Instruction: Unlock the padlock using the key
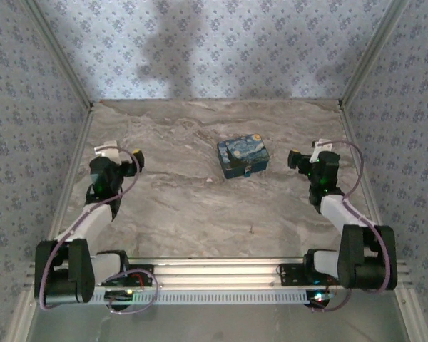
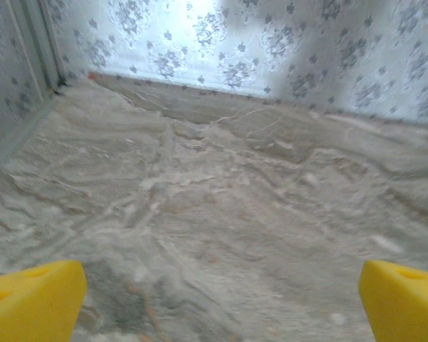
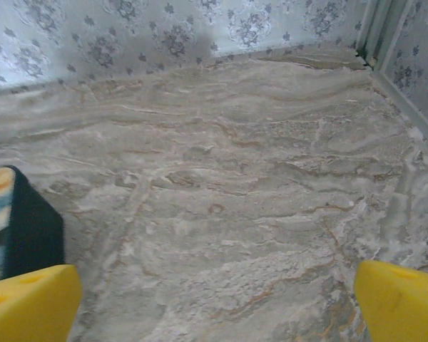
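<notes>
The blue box [image 1: 242, 157] with the swirly night-sky print sits a little right of the table's middle. A tiny metallic padlock [image 1: 248, 172] hangs at its near edge. The key is too small to make out with certainty; a small pale speck [image 1: 210, 180] lies just left of the box. My left gripper [image 1: 137, 160] hovers at the left side, open, its yellow fingertips [image 2: 32, 303] spread wide over bare table. My right gripper [image 1: 294, 158] is open to the right of the box, and the box's corner [image 3: 21, 228] shows beside its left fingertip [image 3: 28, 306].
Patterned walls enclose the marble table [image 1: 171, 206] on the left, back and right. A metal rail [image 1: 214, 288] runs along the near edge between the arm bases. A small dark speck [image 1: 251, 229] lies on the table in front of the box.
</notes>
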Motion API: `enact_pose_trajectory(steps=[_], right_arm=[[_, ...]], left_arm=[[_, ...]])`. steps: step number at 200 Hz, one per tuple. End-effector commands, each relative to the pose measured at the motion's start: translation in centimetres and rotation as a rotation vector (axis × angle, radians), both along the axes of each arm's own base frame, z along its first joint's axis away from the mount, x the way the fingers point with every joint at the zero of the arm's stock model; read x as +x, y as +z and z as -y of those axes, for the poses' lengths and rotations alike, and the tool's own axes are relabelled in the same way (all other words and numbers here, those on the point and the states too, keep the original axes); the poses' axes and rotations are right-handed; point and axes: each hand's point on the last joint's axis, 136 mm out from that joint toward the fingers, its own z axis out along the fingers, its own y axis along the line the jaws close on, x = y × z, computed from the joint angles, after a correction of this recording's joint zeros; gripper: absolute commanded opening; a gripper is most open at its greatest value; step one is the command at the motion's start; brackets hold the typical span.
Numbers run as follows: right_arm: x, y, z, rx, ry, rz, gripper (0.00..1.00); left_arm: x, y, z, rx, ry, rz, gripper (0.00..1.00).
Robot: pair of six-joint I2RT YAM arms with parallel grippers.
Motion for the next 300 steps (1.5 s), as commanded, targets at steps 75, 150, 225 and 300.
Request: enact_pose_trajectory(steps=[75,150,225,300], right_arm=[[-8.7,-2.9,-9.8,0.239,0.117,-0.461,0.96],[-16.7,-8.9,-15.6,0.215,0.257,-0.788,0.8],[-21.9,-11.8,-20.4,0.055,0.404,-1.004,0.64],[-23.8,-13.0,-21.0,-0.016,0.417,-1.088,0.46]], left_arm=[[-5.2,-0.3,10.8,-0.501,-0.275,-0.292,0.98],[-6.5,-2.0,16.1,-0.475,-0.382,-0.327,0.97],[-6.2,-2.6,17.5,-0.449,-0.404,-0.349,0.98],[-6.3,-2.7,17.4,-0.439,-0.4,-0.353,0.98]])
